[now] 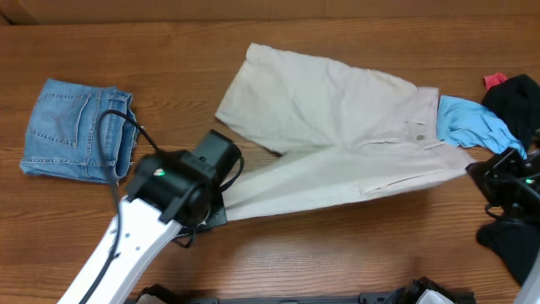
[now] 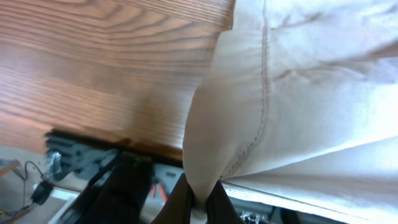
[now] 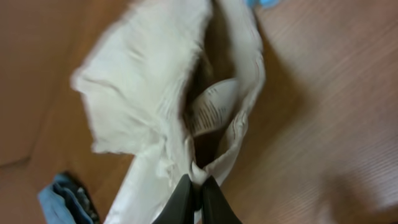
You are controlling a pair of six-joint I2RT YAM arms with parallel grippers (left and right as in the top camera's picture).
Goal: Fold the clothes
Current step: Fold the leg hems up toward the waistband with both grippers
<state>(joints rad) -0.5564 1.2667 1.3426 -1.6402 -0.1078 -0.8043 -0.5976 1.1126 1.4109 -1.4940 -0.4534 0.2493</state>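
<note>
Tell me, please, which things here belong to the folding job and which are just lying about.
In the job: cream shorts; left gripper, pinching a leg hem; right gripper, pinching the waistband end.
Lying about: folded denim shorts; light blue cloth; black garment; red scrap beside it.

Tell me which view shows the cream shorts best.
Overhead: the whole cream shorts show, spread out, with both legs visible. The left wrist view shows only a leg hem pinched in the left tool; the right wrist view, blurred, shows the waistband end pinched in the right tool.
</note>
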